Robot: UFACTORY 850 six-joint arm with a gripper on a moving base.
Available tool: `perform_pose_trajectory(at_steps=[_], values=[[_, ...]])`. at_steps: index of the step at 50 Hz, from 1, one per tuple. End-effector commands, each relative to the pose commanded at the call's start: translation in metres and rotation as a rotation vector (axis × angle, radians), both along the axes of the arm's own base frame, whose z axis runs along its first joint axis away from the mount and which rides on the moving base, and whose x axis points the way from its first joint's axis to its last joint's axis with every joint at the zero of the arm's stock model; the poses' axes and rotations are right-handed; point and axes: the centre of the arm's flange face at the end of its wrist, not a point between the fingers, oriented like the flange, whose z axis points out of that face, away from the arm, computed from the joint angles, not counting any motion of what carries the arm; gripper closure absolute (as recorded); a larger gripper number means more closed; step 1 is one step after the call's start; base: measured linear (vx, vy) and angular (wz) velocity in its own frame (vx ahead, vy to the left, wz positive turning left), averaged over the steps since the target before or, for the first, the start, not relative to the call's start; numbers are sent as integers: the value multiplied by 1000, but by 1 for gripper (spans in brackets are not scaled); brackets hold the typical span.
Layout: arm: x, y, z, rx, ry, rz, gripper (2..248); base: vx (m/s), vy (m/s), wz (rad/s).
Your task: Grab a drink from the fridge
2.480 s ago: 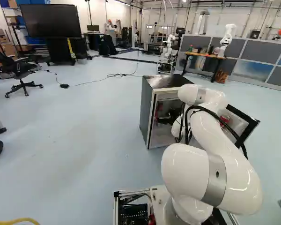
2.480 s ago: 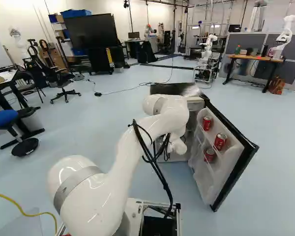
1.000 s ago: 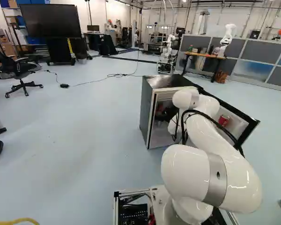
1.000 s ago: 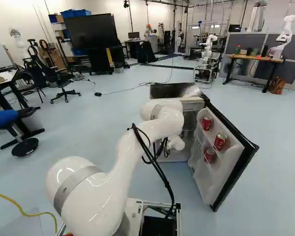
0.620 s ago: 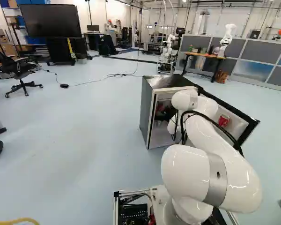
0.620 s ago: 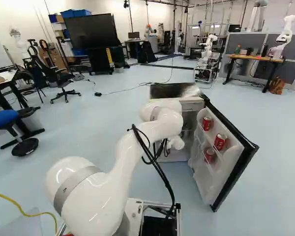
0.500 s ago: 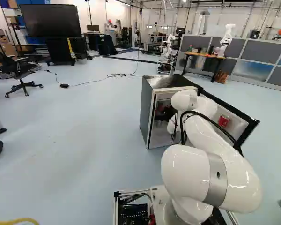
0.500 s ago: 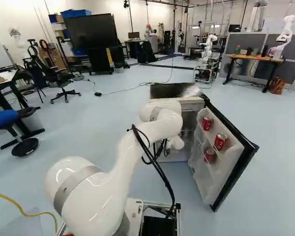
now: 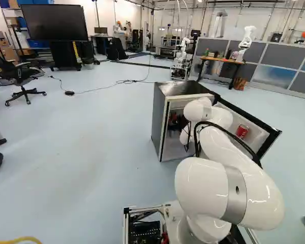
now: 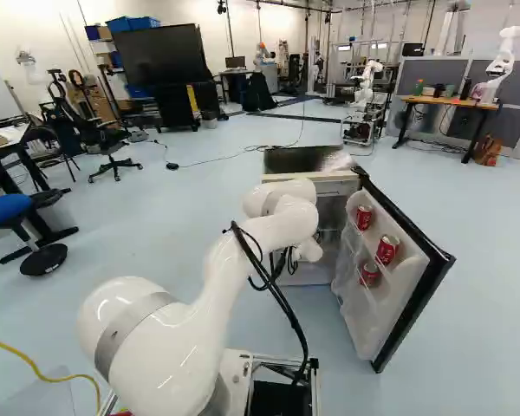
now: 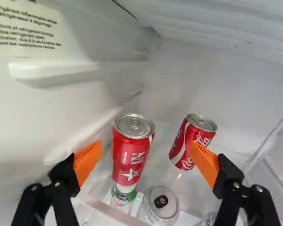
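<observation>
In the left base view, my black gripper (image 9: 177,123) reaches into the fridge (image 9: 159,119). Its orange-padded fingers stand open in the wrist view, the gripper (image 11: 146,153) holding nothing. A tall red can (image 11: 129,157) stands upright ahead, between the fingers' lines and nearer one of them. Farther in, close to the other finger's tip, is a second red can (image 11: 193,141). Below the tall can are a green-and-white can (image 11: 123,197) and a silver-topped can (image 11: 161,205); another can top is partly hidden by that other finger.
The fridge door (image 10: 407,299) stands wide, right of the arm, with red cans (image 10: 364,217) on its racks. Inside, a wall ledge (image 11: 54,70) and a clear plastic edge (image 11: 273,150) flank the gripper. Another robot (image 10: 364,91) is far behind.
My arm's wrist has shifted left in both base views, uncovering more of a red can in the door. The gripper has stayed open. Base, fridge and door have not moved.
</observation>
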Motion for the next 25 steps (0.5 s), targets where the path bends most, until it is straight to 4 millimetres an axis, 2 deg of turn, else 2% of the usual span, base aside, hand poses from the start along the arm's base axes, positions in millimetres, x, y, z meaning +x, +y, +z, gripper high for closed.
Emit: perform_pose_trajectory(at_steps=[3,4,8,9,13,14,18,19,24,25], values=[[0,0,0,0,-1,0,3,0,0,0],[1,0,0,-1,-1,1,26,0,0,0],[1,0,0,-1,-2,1,26,0,0,0],[1,0,0,-1,-2,1,65,0,0,0],[1,0,0,-1,-2,1,65,0,0,0],[1,0,0,-1,-2,1,103,0,0,0],[1,0,0,-1,-2,1,103,0,0,0],[1,0,0,-1,-2,1,140,0,0,0],[1,0,0,-1,-2,1,140,0,0,0],[1,0,0,-1,-2,1,153,0,0,0]])
